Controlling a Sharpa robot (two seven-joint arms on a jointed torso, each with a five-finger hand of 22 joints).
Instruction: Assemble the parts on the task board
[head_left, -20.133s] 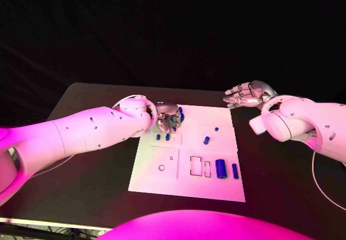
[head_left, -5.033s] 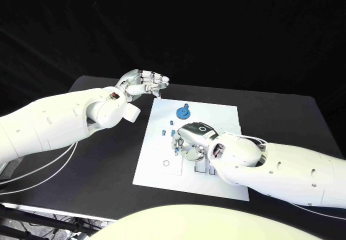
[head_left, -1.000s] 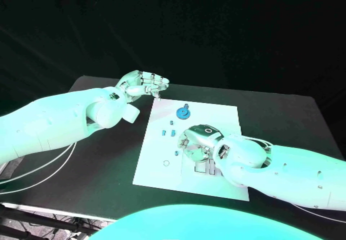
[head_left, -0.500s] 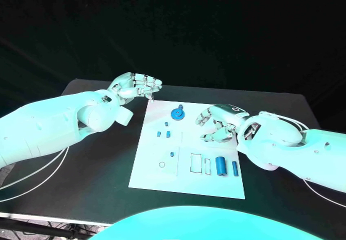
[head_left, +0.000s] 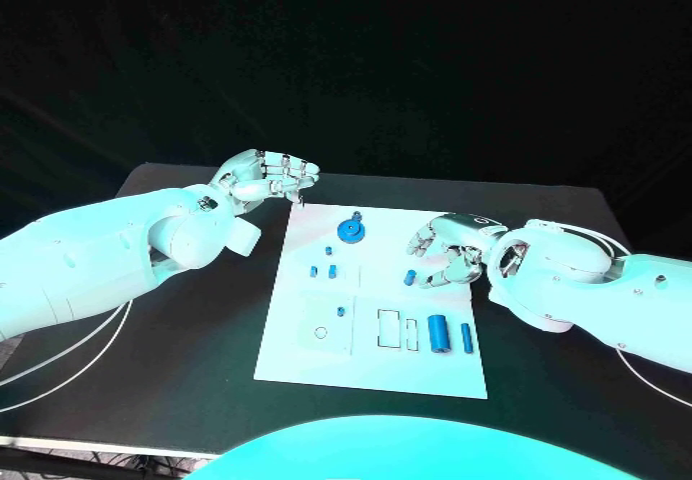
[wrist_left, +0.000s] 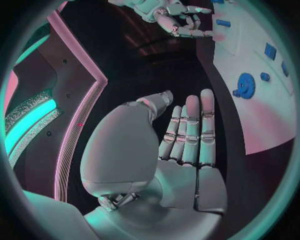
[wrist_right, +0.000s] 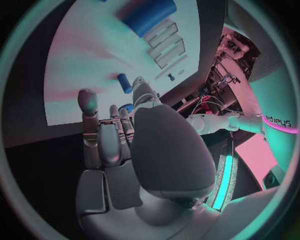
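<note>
task board (head_left: 310, 360), left hand off its far corner, right hand over its right edge

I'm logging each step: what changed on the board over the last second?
The right hand lifted off the white task board's middle and drew back to its right edge, uncovering a small blue peg and two blue cylinders. The left hand and blue gear stayed put.

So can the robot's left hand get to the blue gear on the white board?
Probably yes. The left hand hovers empty beside the task board's far corner, the blue gear lies close by, and nothing sits between them.
</note>
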